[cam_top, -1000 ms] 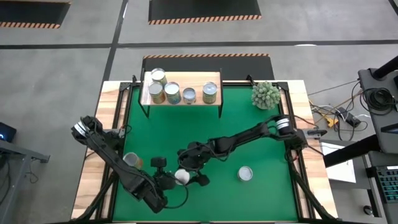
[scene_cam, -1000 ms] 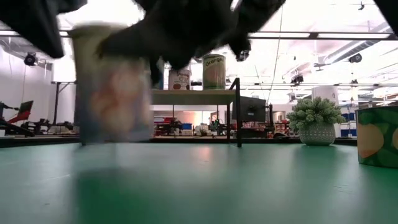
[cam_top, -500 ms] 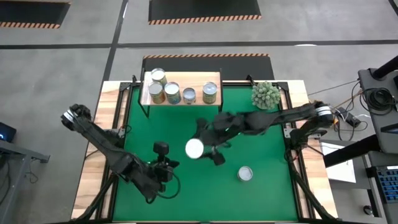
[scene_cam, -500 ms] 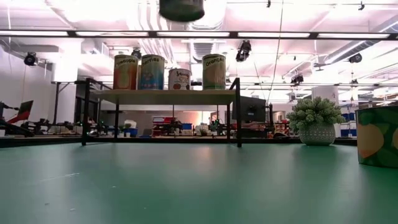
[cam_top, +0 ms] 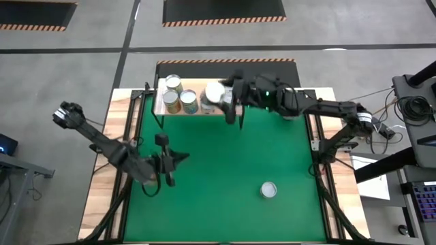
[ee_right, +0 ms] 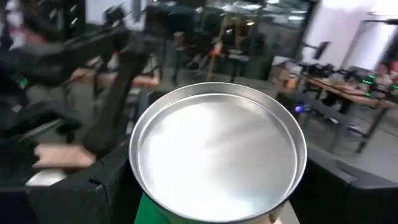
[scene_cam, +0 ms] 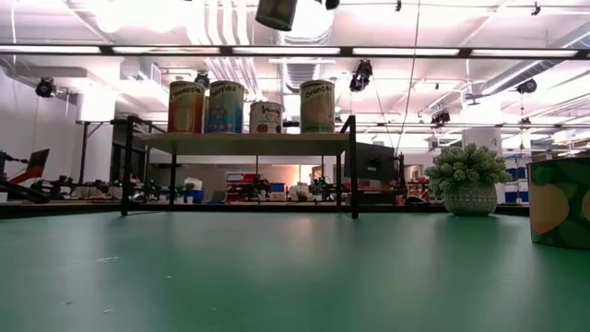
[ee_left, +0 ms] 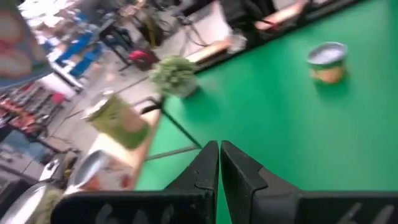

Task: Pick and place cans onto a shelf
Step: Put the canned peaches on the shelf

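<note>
Silvery-topped can (cam_top: pixel 214 91) sits clamped in my right gripper (cam_top: pixel 225 102) above the shelf (cam_top: pixel 235 109). Five cans are shelved; one can (cam_top: pixel 268 190) remains on the mat. My left gripper (cam_top: pixel 165 165) is closed, empty.

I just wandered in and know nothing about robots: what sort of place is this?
Probably a robotics lab or workshop. Two dark robot arms work over a green mat on a wood-edged table, with a small shelf of cans. Beyond it stretch workbenches, equipment and rows of ceiling lights.

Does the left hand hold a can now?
No, the left hand is shut on nothing; its fingers meet above bare green mat.
</note>
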